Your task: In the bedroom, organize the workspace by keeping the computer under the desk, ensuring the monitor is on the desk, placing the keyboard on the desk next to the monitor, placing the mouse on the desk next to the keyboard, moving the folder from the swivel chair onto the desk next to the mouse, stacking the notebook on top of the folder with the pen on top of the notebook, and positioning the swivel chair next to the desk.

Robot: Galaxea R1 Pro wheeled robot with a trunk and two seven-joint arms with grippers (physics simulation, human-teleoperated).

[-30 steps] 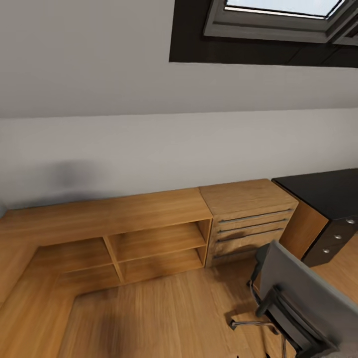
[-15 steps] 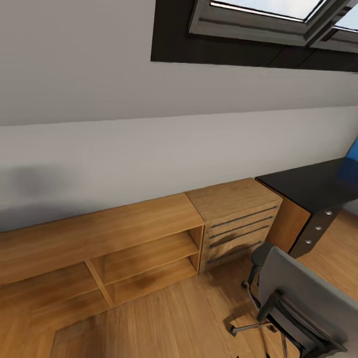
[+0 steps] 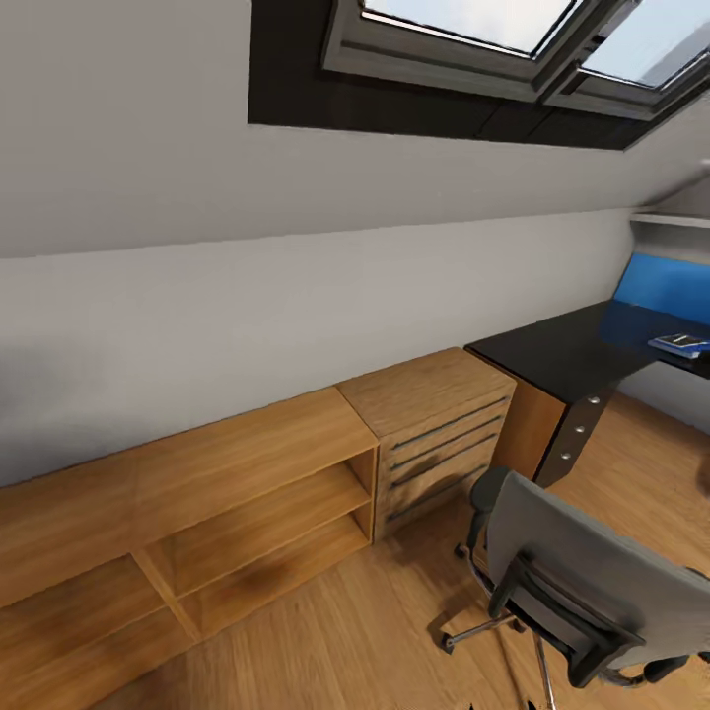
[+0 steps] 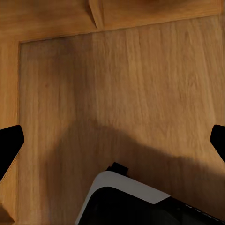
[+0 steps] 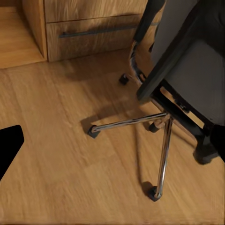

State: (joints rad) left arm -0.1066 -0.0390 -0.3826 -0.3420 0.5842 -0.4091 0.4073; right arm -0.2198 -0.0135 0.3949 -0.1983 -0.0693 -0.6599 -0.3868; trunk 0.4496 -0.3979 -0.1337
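Observation:
The swivel chair point(image 3: 577, 587) stands at the lower right with its grey back toward me, which hides its seat. Its chrome star base point(image 5: 159, 126) and castors rest on the wood floor. Beyond it is the desk point(image 3: 552, 360), a glossy black top over a drawer unit with silver knobs point(image 3: 582, 426). A small flat blue thing with white edges point(image 3: 680, 343) lies on the desk top at the far right; it is too small to tell whether it is the folder. My left gripper point(image 4: 112, 145) and right gripper point(image 5: 112, 145) hang open over the floor, holding nothing.
A light wood dresser point(image 3: 434, 424) stands against the desk's left side, with a low open shelf unit point(image 3: 197, 493) along the wall left of it. An upright blue panel point(image 3: 671, 286) rises behind the desk. My own base point(image 4: 136, 201) is below the left gripper.
The head camera has swung to the right, so the whole scene has shifted left. More of the desk, the blue panel and the small blue thing have come into view.

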